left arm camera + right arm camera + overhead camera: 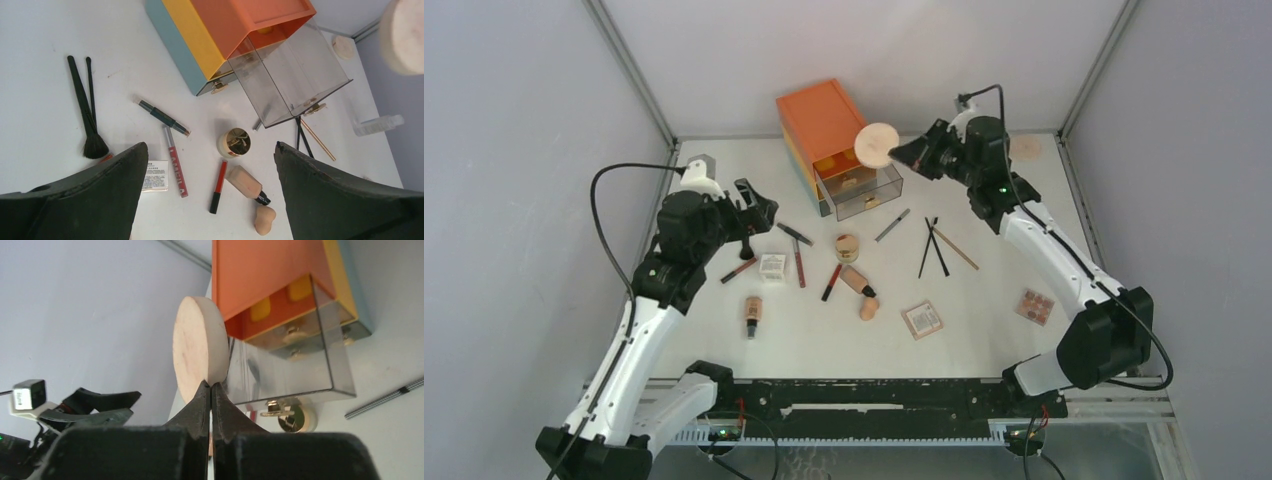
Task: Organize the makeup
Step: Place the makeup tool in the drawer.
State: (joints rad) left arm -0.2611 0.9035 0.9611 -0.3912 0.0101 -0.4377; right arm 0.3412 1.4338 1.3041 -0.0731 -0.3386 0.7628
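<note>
Right pincer [211, 386] clamps round disc [197, 347], perhaps over open clear drawer [295, 365], left pincer [210, 146] agape

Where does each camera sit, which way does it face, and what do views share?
Top external: above and behind the bases, looking down on the table; both arms show.
Left wrist: on the left arm, looking down past the open left hand at loose makeup and the orange chest.
Right wrist: looks along the right hand, shut on the round peach disc, toward the chest; left arm at lower left.
Shared: all three show chest and disc.
</note>
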